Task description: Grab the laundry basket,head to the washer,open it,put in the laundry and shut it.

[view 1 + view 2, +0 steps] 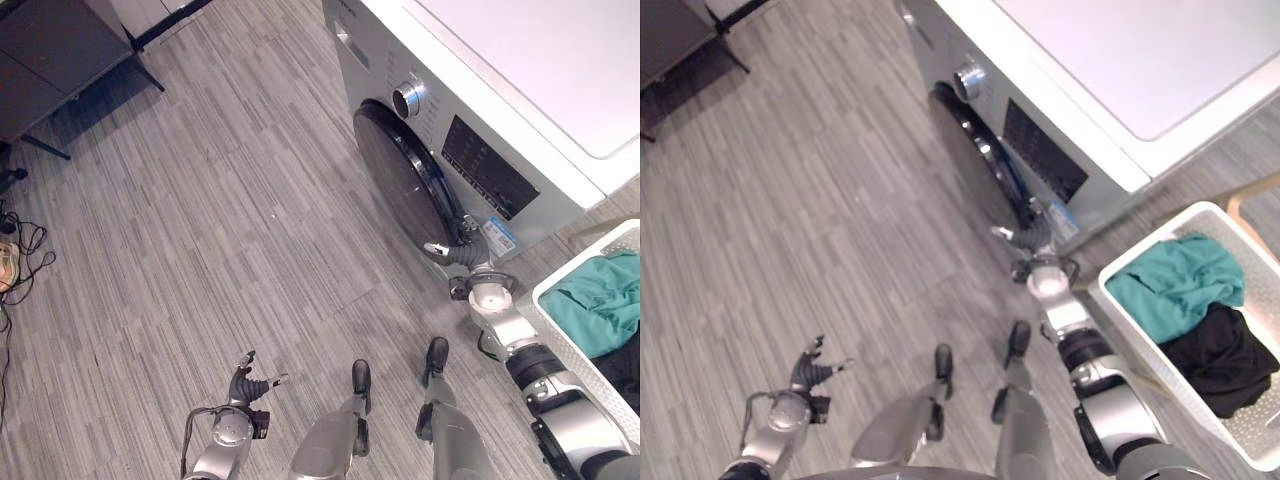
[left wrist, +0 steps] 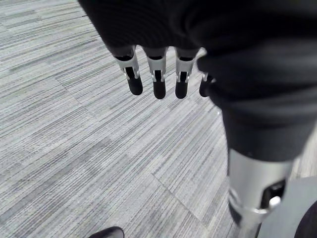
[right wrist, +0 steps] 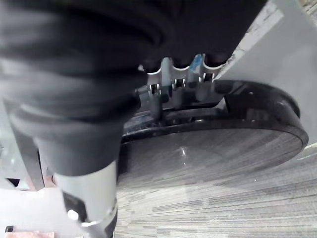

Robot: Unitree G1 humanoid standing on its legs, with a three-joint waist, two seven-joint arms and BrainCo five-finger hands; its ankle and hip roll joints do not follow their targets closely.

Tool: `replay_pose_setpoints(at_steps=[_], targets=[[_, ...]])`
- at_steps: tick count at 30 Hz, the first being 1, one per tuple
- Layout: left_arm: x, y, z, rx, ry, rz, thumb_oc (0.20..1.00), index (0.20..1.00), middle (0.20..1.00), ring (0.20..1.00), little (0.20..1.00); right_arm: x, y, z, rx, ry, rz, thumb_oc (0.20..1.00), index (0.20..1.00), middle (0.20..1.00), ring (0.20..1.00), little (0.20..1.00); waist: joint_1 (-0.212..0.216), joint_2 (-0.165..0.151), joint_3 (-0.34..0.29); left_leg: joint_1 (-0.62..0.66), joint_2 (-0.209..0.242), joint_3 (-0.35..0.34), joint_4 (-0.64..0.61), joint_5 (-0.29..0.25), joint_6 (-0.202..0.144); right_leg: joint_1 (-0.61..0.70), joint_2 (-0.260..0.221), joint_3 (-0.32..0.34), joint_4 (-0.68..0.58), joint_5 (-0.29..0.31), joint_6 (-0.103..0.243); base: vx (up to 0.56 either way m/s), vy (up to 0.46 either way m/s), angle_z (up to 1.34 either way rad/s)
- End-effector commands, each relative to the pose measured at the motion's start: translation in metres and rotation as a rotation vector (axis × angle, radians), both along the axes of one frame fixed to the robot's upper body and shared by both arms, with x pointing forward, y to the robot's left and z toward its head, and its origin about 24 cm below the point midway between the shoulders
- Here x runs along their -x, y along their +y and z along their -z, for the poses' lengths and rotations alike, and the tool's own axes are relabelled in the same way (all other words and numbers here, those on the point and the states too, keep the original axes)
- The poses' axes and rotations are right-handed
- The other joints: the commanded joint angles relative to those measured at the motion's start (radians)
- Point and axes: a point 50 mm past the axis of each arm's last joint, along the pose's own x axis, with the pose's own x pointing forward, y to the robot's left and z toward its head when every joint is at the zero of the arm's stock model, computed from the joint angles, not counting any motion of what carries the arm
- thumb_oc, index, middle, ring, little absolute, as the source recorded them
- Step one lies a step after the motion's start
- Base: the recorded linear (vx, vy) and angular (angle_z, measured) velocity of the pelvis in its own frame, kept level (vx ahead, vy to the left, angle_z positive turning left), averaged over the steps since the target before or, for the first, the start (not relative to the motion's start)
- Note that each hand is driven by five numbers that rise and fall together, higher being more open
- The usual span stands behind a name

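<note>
The silver washer point(image 1: 500, 120) with a white top stands at the upper right, its round dark door point(image 1: 400, 175) facing the floor area. My right hand point(image 1: 455, 252) is at the door's lower rim point(image 3: 233, 116), reaching into the rim's edge. The white laundry basket point(image 1: 1120, 272) sits on a wooden stand to the right of that arm. It holds a teal cloth point(image 1: 1175, 282) and a black cloth point(image 1: 1222, 357). My left hand point(image 1: 248, 385) hangs low at the lower left, its fingers point(image 2: 156, 79) straight and empty above the grey floor.
A dark table point(image 1: 50, 50) stands at the upper left. Loose cables point(image 1: 22, 250) lie at the left edge. A light wooden frame point(image 1: 1252, 198) shows behind the basket. The grey plank floor point(image 1: 230, 220) is wide open left of the washer.
</note>
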Motion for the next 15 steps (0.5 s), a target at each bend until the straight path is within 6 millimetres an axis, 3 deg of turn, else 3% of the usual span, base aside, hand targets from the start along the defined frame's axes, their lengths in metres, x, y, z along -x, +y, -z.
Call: replay_pose_setpoints(at_steps=[1, 3, 4, 5, 9, 11, 12, 13, 14, 15], targets=[[-0.020, 0.020, -0.019, -0.054, -0.091, -0.026, 1.000, 1.000, 1.000, 1.000, 1.000, -0.015, 0.027, -0.037, -0.027, -0.124, -0.114, 1.000, 1.000, 1.000, 1.000, 1.000, 0.040, -0.033, 0.011, -0.080, -0.019, -0.042, 0.036, 0.015, -0.011, 0.058, -0.076, 0.010, 0.135, -0.253, 0.088, 0.03, 0.053, 0.23], [-0.021, 0.020, -0.019, -0.055, -0.092, -0.033, 1.000, 1.000, 1.000, 1.000, 1.000, -0.013, 0.035, -0.037, -0.036, -0.128, -0.149, 1.000, 1.000, 1.000, 1.000, 1.000, 0.040, -0.035, 0.013, -0.082, -0.020, -0.044, 0.038, 0.014, -0.010, 0.057, -0.078, 0.010, 0.137, -0.253, 0.088, 0.02, 0.030, 0.19], [-0.023, 0.020, -0.018, -0.056, -0.089, -0.041, 1.000, 1.000, 1.000, 1.000, 1.000, -0.004, 0.067, -0.035, -0.032, -0.137, -0.289, 1.000, 1.000, 1.000, 1.000, 1.000, 0.043, -0.041, 0.020, -0.084, -0.022, -0.049, 0.040, 0.012, -0.008, 0.059, -0.081, 0.008, 0.140, -0.253, 0.089, 0.02, 0.023, 0.03], [-0.023, 0.020, -0.018, -0.056, -0.089, -0.041, 1.000, 1.000, 1.000, 1.000, 1.000, -0.004, 0.067, -0.035, -0.032, -0.137, -0.289, 1.000, 1.000, 1.000, 1.000, 1.000, 0.043, -0.041, 0.020, -0.084, -0.022, -0.049, 0.040, 0.012, -0.008, 0.059, -0.081, 0.008, 0.140, -0.253, 0.089, 0.03, 0.031, -0.04], [-0.025, 0.014, -0.017, -0.056, -0.077, -0.021, 1.000, 1.000, 1.000, 1.000, 1.000, 0.022, 0.131, -0.031, 0.001, -0.134, -0.609, 1.000, 1.000, 1.000, 1.000, 1.000, 0.052, -0.052, 0.032, -0.087, -0.025, -0.061, 0.052, 0.002, -0.006, 0.063, -0.088, 0.002, 0.149, -0.257, 0.091, 0.02, 0.014, -0.02], [-0.030, 0.012, -0.018, -0.047, -0.083, -0.016, 1.000, 1.000, 1.000, 1.000, 1.000, 0.036, 0.174, -0.040, -0.046, -0.144, -0.798, 1.000, 1.000, 1.000, 1.000, 1.000, 0.066, -0.057, 0.040, -0.097, -0.028, -0.067, 0.064, -0.002, -0.006, 0.060, -0.091, -0.001, 0.158, -0.260, 0.089, 0.01, -0.021, 0.05], [-0.036, 0.010, -0.017, -0.036, -0.083, -0.028, 1.000, 1.000, 1.000, 1.000, 1.000, 0.041, 0.208, -0.080, -0.029, -0.262, -0.935, 1.000, 1.000, 1.000, 1.000, 1.000, 0.085, -0.064, 0.047, -0.106, -0.029, -0.072, 0.077, -0.004, -0.008, 0.057, -0.094, -0.006, 0.170, -0.264, 0.086, 0.00, -0.023, 0.11], [-0.036, 0.010, -0.017, -0.036, -0.083, -0.028, 1.000, 1.000, 1.000, 1.000, 1.000, 0.041, 0.208, -0.080, -0.029, -0.262, -0.935, 1.000, 1.000, 1.000, 1.000, 1.000, 0.085, -0.064, 0.047, -0.106, -0.029, -0.072, 0.077, -0.004, -0.008, 0.057, -0.094, -0.006, 0.170, -0.264, 0.086, 0.00, -0.045, 0.16], [-0.046, 0.007, -0.022, -0.032, -0.110, -0.024, 1.000, 1.000, 1.000, 1.000, 1.000, 0.055, 0.234, -0.111, -0.049, -0.379, -1.036, 1.000, 1.000, 1.000, 1.000, 1.000, 0.100, -0.068, 0.051, -0.116, -0.032, -0.081, 0.091, -0.009, -0.011, 0.057, -0.095, -0.009, 0.175, -0.268, 0.082, 0.00, -0.029, 0.23], [-0.046, 0.007, -0.022, -0.032, -0.111, -0.024, 1.000, 1.000, 1.000, 1.000, 1.000, 0.055, 0.234, -0.111, -0.049, -0.379, -1.036, 1.000, 1.000, 1.000, 1.000, 1.000, 0.100, -0.068, 0.051, -0.116, -0.032, -0.081, 0.091, -0.009, -0.011, 0.057, -0.095, -0.010, 0.175, -0.268, 0.082, 0.01, -0.056, 0.32]])
